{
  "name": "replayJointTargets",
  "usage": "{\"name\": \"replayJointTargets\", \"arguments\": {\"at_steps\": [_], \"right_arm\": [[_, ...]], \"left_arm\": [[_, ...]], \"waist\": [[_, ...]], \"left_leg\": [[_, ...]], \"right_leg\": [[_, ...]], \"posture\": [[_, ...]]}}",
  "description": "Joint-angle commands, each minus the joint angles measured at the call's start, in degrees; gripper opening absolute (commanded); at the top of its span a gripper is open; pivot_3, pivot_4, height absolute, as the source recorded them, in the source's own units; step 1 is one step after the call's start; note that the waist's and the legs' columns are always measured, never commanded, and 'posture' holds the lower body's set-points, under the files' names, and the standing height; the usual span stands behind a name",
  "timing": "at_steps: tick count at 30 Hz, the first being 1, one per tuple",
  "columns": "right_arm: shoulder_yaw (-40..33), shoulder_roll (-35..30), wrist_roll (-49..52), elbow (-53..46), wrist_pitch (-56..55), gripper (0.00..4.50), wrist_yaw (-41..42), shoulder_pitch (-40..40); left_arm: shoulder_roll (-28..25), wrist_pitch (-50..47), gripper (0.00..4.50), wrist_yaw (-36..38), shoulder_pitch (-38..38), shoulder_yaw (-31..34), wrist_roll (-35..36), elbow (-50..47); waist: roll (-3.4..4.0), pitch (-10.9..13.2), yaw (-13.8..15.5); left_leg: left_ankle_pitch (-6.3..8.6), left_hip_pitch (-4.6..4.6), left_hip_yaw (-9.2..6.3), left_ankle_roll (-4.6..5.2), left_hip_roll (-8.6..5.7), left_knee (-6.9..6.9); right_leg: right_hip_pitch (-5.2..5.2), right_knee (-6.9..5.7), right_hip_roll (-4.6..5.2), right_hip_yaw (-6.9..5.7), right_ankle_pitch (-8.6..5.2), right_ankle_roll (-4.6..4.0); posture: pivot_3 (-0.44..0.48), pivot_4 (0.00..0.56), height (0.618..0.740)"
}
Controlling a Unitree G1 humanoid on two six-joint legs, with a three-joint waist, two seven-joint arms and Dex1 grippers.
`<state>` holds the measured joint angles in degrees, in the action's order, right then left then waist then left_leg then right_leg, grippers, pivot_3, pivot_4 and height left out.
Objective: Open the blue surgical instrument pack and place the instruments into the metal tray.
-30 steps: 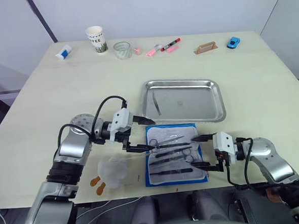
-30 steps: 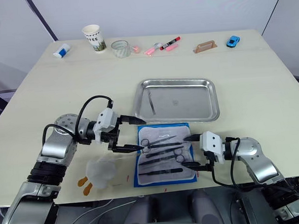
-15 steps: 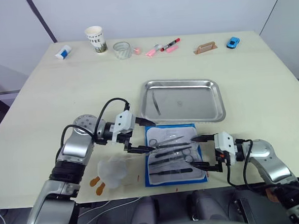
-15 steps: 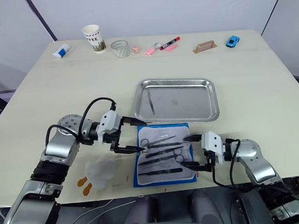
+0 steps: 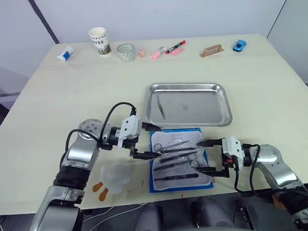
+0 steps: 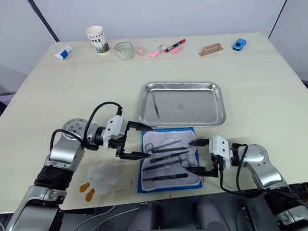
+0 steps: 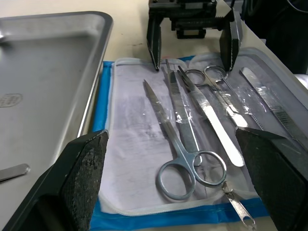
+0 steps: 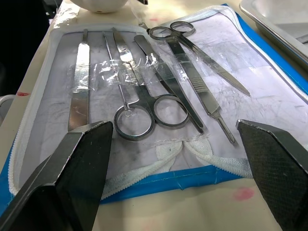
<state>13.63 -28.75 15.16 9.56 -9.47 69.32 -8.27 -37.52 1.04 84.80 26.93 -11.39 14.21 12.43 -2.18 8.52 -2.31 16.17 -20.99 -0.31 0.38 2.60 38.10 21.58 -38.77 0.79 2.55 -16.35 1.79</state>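
Blue-edged and lined with crinkled whitish plastic, the surgical instrument pack lies opened flat on the cream table, just beside the near rim of the metal tray. Slim steel instruments, scissors with ring handles and ribbed forceps, rest side by side under clear strips on the lining. One thin piece lies in the shiny, round-cornered tray. The left gripper hovers at the pack's left edge, fingers spread wide; the right gripper sits at its right edge, fingers likewise apart. Neither holds anything. A fluffy white plush lies beside the pack's left.
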Motion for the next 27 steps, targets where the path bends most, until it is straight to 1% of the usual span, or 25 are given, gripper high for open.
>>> {"name": "replayJointTargets", "arguments": {"at_steps": [1, 3, 14, 17, 23, 24, 25, 27], "right_arm": [[3.0, 0.5, -3.6, 6.4, 1.8, 4.5, -0.1, 2.2], [2.9, 0.5, -3.7, 6.5, 1.7, 4.5, -0.2, 2.1], [3.1, 0.7, -3.9, 6.5, 1.4, 4.5, -0.4, 2.5], [3.1, 0.7, -4.0, 6.4, 1.4, 4.5, -0.5, 2.5], [3.2, 0.8, -4.0, 6.5, 1.3, 4.5, -0.5, 2.6], [3.2, 0.8, -4.1, 6.5, 1.3, 4.5, -0.5, 2.6], [3.2, 0.8, -4.1, 6.6, 1.3, 4.5, -0.5, 2.6], [3.2, 0.8, -4.1, 6.6, 1.2, 4.5, -0.5, 2.6]], "left_arm": [[0.2, 1.0, 4.46, -0.5, 0.9, -0.7, -1.3, -0.5], [0.6, 1.5, 4.46, -1.4, 1.5, -1.3, -2.7, 0.1], [3.1, -1.5, 4.46, -6.5, 2.8, -1.0, -4.1, 2.0], [3.4, -1.0, 4.46, -8.2, 3.5, -1.5, -5.8, 2.9], [4.1, -2.2, 4.46, -9.0, 3.2, -2.0, -6.0, 1.8], [4.2, -2.4, 4.23, -9.1, 3.0, -1.9, -5.8, 1.5], [4.2, -2.6, 3.73, -9.1, 2.9, -1.9, -5.7, 1.2], [4.2, -3.1, 3.73, -8.7, 2.7, -1.6, -4.8, 0.5]], "waist": [[-0.03, 0.0, 0.0], [-0.05, 0.0, 0.0], [-0.14, -0.1, 0.0], [-0.14, -0.1, 0.0], [-0.15, -0.1, 0.0], [-0.15, -0.1, 0.0], [-0.15, -0.1, 0.0], [-0.15, -0.1, 0.0]], "left_leg": [[0.0, 0.0, 0.0, 0.0, 0.0, 0.0], [0.0, 0.0, -0.01, 0.0, 0.0, 0.0], [0.0, 0.0, -0.01, 0.0, 0.02, 0.0], [0.0, 0.0, -0.01, 0.0, 0.02, 0.0], [0.0, 0.0, -0.01, 0.0, 0.02, 0.0], [0.0, 0.0, -0.01, 0.0, 0.02, 0.0], [0.0, 0.01, -0.01, 0.0, 0.02, 0.0], [0.0, 0.01, 0.0, 0.0, 0.02, 0.0]], "right_leg": [[0.0, 0.0, 0.0, 0.0, 0.0, 0.0], [0.0, 0.0, 0.0, 0.0, 0.0, 0.0], [0.0, 0.0, 0.0, -0.01, -0.01, -0.02], [0.0, 0.0, -0.01, -0.01, -0.01, -0.02], [-0.01, 0.0, 0.0, -0.01, -0.01, -0.02], [-0.01, 0.0, 0.0, -0.01, -0.01, -0.02], [-0.01, 0.0, 0.0, -0.01, -0.01, -0.02], [-0.01, 0.0, 0.0, 0.0, -0.01, -0.02]], "posture": [[0.0, 0.15, 0.74], [0.0, 0.15, 0.74], [0.0, 0.15, 0.74], [0.0, 0.15, 0.74], [0.0, 0.15, 0.74], [0.0, 0.15, 0.74], [0.0, 0.15, 0.74], [0.0, 0.15, 0.74]]}}
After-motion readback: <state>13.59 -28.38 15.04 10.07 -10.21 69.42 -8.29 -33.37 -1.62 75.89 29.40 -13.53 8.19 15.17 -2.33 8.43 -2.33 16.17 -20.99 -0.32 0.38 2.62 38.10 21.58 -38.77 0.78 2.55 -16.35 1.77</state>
